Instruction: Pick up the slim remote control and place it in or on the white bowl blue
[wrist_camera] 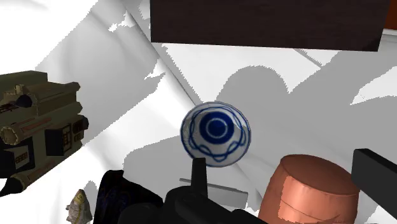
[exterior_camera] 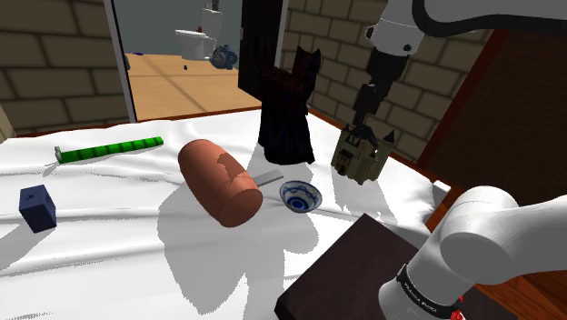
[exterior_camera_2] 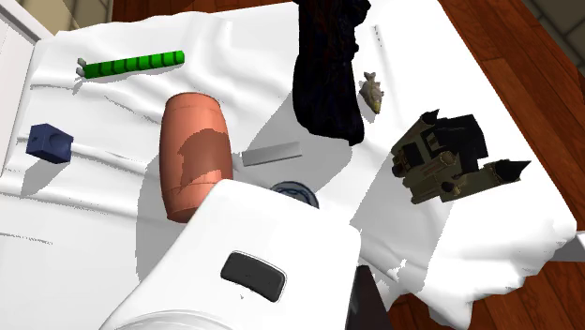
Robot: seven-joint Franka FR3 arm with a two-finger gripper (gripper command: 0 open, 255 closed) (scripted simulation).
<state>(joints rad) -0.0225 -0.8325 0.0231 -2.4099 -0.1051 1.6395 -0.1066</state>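
Working across the shoulder view from its left, with the white bowl and its blue pattern as my anchor. A dark blue cube sits way out on the bowl's left. A green rod lies well to the bowl's left too, and farther back.

A copper-brown barrel lies on its side near the bowl's left. The slim grey remote lies flat on the white sheet, between the barrel and the bowl. It's just beside the bowl, on its back-left side.

The bowl itself stands upright with its mouth up. Right behind it a tall black shape rises off the sheet. On the bowl's right and a bit back sits an olive blocky thing.

My tool hangs in the air high above the area by the bowl. In the wrist view the two fingers stand wide apart and grip nothing, and the bowl lies just past the tip of one finger.

The dark brown stand is close to the bowl's near-right.
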